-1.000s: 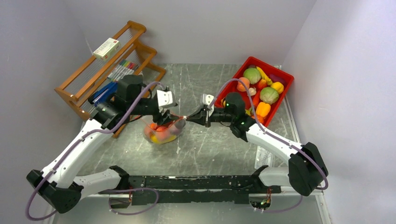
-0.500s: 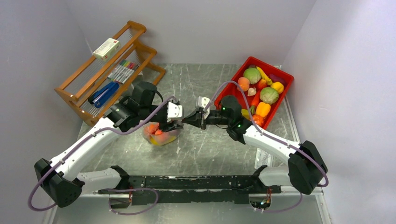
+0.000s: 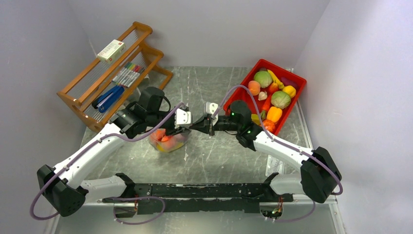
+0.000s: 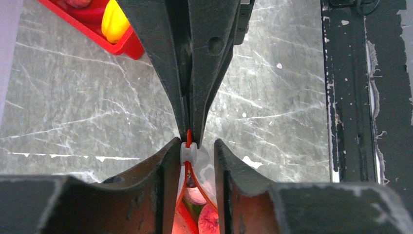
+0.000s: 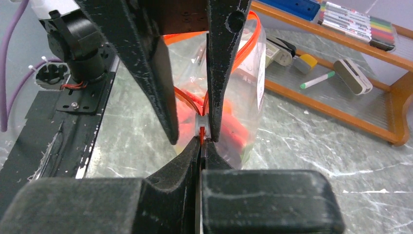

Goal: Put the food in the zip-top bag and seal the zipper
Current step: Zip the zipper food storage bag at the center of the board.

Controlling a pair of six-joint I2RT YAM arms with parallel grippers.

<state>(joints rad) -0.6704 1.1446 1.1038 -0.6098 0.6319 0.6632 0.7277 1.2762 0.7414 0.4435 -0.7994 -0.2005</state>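
Observation:
The zip-top bag (image 3: pixel 168 141) lies at mid-table with red, orange and yellow food (image 3: pixel 164 138) inside. My right gripper (image 3: pixel 196 126) is shut on the end of the orange-red zipper (image 5: pixel 200 138) at the bag's right end. My left gripper (image 3: pixel 187 125) faces it, with its jaws a little apart astride the zipper's white slider (image 4: pixel 188 152). The slider rests against one finger (image 4: pixel 168 161). Behind the slider the two orange strips (image 4: pixel 182 204) spread apart over the food (image 4: pixel 209 219). The bag also shows in the right wrist view (image 5: pixel 251 83).
A red crate (image 3: pixel 298 82) with more toy fruit and vegetables (image 3: pixel 281 99) stands at the back right. A wooden rack (image 3: pixel 80 92) with markers and a small box stands at the back left. The black arm mount (image 3: pixel 204 190) runs along the near edge.
My left arm has lowered its gripper beside the right gripper. The right gripper has shifted slightly left and keeps its hold.

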